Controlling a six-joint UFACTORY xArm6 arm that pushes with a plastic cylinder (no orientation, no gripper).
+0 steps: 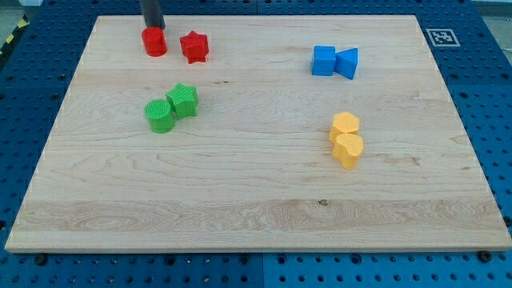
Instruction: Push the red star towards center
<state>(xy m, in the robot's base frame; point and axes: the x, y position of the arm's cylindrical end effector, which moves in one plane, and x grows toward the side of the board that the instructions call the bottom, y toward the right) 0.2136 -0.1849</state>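
Pincer unseen, state untellable; my tip (152, 27) abuts the red cylinder (154, 42) from view's top; red star (194, 47) beside.

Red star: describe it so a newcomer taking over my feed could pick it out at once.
Start at the wooden board's top-left corner, where two red blocks sit apart. The red star is the one nearer the view's right; the red cylinder lies to its left, with my tip just above that. Its pointed outline sets it apart from its round neighbour.
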